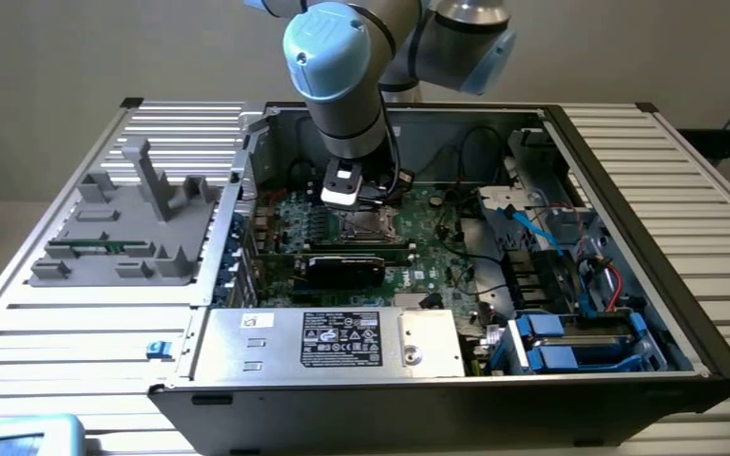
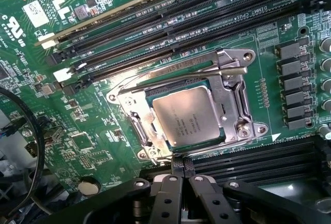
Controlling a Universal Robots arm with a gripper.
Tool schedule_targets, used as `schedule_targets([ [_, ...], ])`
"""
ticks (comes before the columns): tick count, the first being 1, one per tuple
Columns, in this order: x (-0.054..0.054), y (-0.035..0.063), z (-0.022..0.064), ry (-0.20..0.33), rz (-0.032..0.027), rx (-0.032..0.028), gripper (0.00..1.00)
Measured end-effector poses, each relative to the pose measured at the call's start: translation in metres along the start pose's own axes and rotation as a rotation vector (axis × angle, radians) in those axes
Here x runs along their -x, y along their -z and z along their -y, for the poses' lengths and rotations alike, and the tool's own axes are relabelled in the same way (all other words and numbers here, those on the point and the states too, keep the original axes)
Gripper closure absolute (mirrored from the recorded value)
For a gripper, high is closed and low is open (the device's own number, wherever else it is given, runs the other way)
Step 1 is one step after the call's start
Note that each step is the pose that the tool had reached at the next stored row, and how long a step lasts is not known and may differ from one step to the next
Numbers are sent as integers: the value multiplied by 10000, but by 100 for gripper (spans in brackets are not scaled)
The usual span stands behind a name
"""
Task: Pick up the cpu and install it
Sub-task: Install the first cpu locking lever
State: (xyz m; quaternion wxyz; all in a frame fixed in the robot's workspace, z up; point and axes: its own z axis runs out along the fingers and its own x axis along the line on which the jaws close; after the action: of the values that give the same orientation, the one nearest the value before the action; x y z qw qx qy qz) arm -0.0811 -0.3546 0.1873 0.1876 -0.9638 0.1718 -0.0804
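The cpu (image 2: 189,115), a flat square chip with a silvery-beige top, lies inside the metal socket frame (image 2: 235,97) on the green motherboard (image 2: 103,146). A thin lever bar (image 2: 181,75) crosses the frame's far side. My gripper (image 2: 182,163) is shut with nothing between its black fingers (image 2: 166,193), and its tips sit just off the cpu's near edge. In the exterior view my gripper (image 1: 362,205) hangs low inside the open computer case, right above the cpu (image 1: 365,226).
Long memory slots (image 2: 170,27) run beside the socket. A silver white-labelled box (image 1: 339,340) fills the case's front; a black card (image 1: 346,266) lies before the socket. Blue drive bays (image 1: 568,342) and cables (image 1: 536,228) crowd the exterior view's right. A grey fixture (image 1: 118,233) stands outside.
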Motion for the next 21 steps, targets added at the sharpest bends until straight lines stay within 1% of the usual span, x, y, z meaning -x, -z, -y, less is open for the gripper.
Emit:
schedule_targets([
  [10,-10,-2,3,10,6,-3,89],
  [21,-10,-2,3,27,25,-31,89],
])
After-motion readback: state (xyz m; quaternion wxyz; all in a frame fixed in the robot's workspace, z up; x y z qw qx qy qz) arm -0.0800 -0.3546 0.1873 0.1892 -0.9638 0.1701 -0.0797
